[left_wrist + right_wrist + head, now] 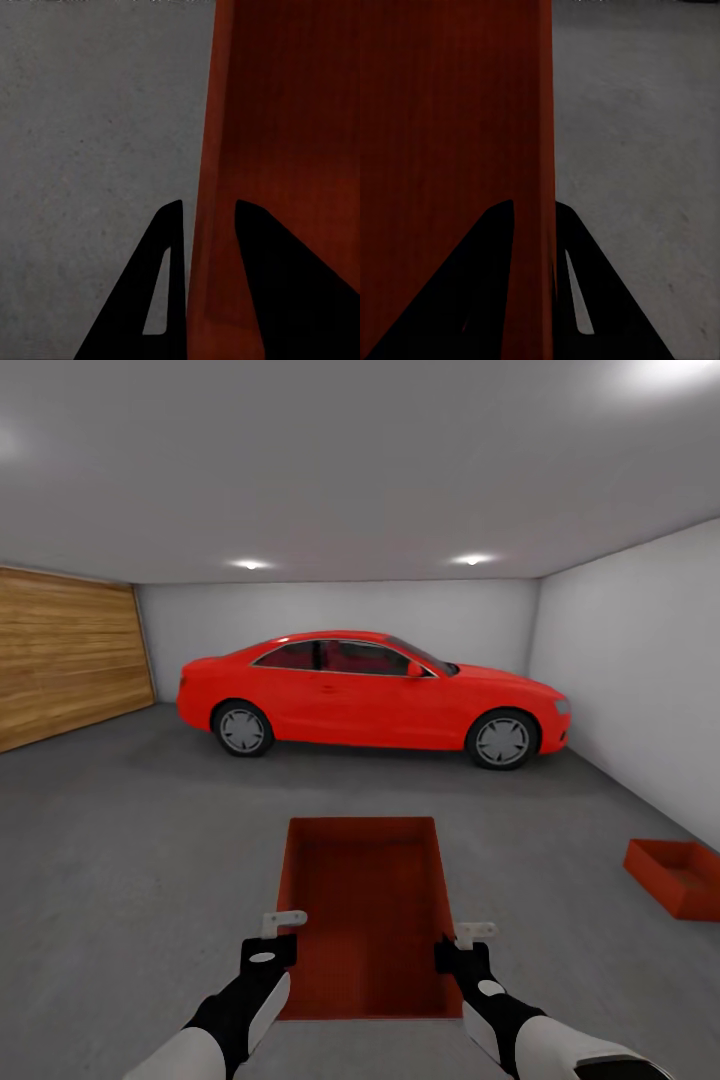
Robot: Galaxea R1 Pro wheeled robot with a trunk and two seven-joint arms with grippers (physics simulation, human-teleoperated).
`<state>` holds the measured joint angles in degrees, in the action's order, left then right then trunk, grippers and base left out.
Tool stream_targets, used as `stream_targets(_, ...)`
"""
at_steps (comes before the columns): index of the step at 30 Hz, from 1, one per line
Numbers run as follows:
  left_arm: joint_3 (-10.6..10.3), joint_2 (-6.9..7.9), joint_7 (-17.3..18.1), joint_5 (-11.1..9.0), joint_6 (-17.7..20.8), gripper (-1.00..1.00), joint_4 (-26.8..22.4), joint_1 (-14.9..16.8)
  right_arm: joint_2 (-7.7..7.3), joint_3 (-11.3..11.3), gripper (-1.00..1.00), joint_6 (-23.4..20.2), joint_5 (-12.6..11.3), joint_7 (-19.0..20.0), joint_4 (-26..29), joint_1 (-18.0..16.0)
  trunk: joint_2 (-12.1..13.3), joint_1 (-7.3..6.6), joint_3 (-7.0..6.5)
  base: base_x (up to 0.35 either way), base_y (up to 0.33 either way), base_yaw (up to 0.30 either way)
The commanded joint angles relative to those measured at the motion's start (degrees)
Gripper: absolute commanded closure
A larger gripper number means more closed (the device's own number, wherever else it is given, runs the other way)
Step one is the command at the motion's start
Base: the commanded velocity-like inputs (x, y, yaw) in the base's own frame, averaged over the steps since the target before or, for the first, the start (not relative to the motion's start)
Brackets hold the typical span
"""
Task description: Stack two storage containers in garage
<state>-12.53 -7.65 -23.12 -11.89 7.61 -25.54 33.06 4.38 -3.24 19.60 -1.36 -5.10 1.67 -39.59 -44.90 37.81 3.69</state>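
I am in the garage, holding one red-orange storage container (365,900) out in front of me above the dark grey floor (130,840). My left gripper (283,925) is shut on its left wall and my right gripper (472,935) on its right wall. In the left wrist view the left gripper (208,206) straddles the thin wall of the container (285,112). The right wrist view has the right gripper (534,206) pinching the container's (450,112) opposite wall. The second storage container (682,875) rests on the floor at the right, near the wall.
A red car (370,700) is parked across the far end. A wooden garage door (65,655) closes the left side and a white wall (640,680) runs along the right. Open concrete lies between me and the car.
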Motion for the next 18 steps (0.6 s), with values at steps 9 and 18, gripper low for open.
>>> stream_targets(9,-0.06,0.0,-0.43,0.29,0.22,1.0,-0.3,0.08,0.02,0.6,1.0,0.1,-0.13,0.09,-0.17,-0.05,-0.08,0.05,0.1,0.321,0.0,0.0)
stream_targets(18,-0.06,0.0,-0.43,0.29,0.22,1.0,-0.3,0.08,0.02,0.6,1.0,0.09,-0.13,0.09,-0.17,-0.05,-0.08,0.05,0.1,0.321,0.0,0.0)
